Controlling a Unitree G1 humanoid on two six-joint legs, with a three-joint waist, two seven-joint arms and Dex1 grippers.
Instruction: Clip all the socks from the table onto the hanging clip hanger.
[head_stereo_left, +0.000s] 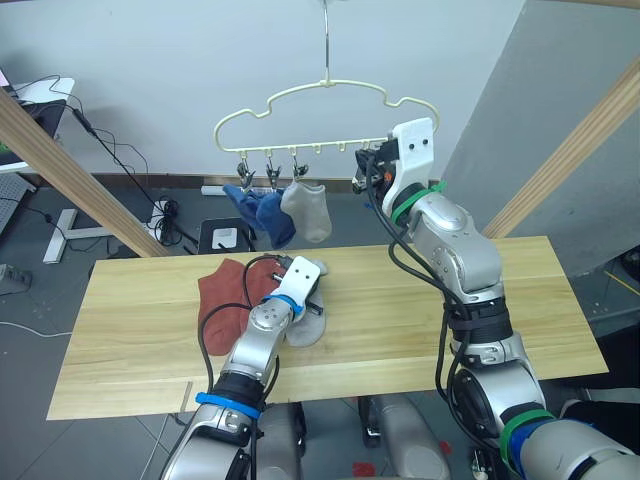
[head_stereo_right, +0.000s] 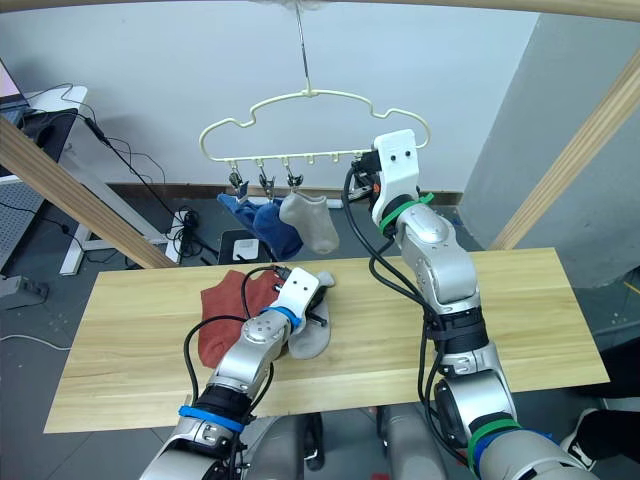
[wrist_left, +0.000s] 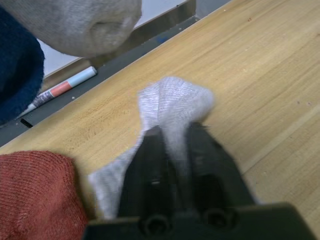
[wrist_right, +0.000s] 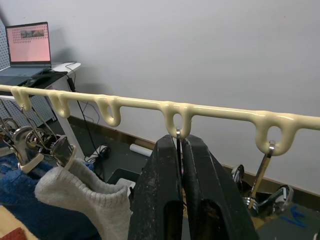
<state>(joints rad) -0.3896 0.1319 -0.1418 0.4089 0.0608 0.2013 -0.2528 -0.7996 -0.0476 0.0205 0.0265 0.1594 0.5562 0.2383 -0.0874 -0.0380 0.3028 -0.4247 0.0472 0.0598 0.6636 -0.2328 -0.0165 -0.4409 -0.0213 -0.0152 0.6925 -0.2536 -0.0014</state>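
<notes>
1. The left gripper (wrist_left: 175, 145) pinches the light grey sock (wrist_left: 172, 107) lying on the table (head_stereo_left: 500, 300) near the middle of its far edge; the sock's free end spreads just beyond the fingertips.
2. Two rust-red socks (head_stereo_left: 225, 290) lie touching that sock, toward the table's left end.
3. The right gripper (wrist_right: 181, 145), fingers pressed together on a metal clip (wrist_right: 178, 137), is raised at the clip hanger (head_stereo_left: 320, 105).
4. Two blue socks (head_stereo_left: 262, 212) and another grey sock (head_stereo_left: 308, 210) hang clipped at the hanger's left part.

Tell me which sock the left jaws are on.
The grey sock lying on the table, beside the red socks; the other grey one hangs clipped.
</notes>
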